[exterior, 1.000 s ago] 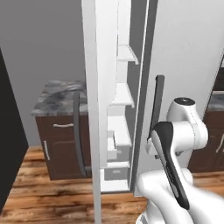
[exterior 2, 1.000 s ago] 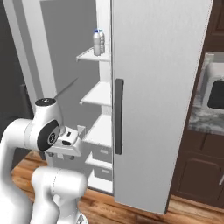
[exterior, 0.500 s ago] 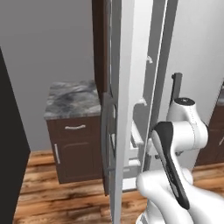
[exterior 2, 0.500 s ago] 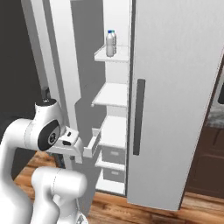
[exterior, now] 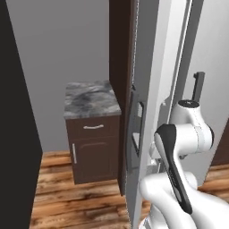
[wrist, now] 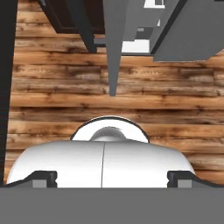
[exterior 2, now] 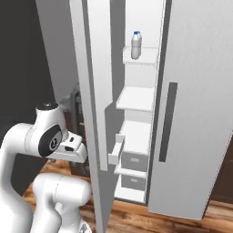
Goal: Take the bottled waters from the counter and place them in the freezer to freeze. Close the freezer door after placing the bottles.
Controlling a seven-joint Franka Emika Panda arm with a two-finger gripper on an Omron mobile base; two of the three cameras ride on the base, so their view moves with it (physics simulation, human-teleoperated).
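No legible text, brand, number or sign in any view. The bottled water [exterior 2: 136,45] on the upper freezer shelf carries a pale label, but it is too small to read; no characters resolve. The freezer door [exterior: 147,112] shows no readable markings. The marble-topped cabinet [exterior: 91,129] front is unlabelled. Position relative to the claw cannot be given for these items.

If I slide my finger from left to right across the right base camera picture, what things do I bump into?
Robot arm → freezer door → water bottle on the top freezer shelf → dark handle → the other silver fridge door.
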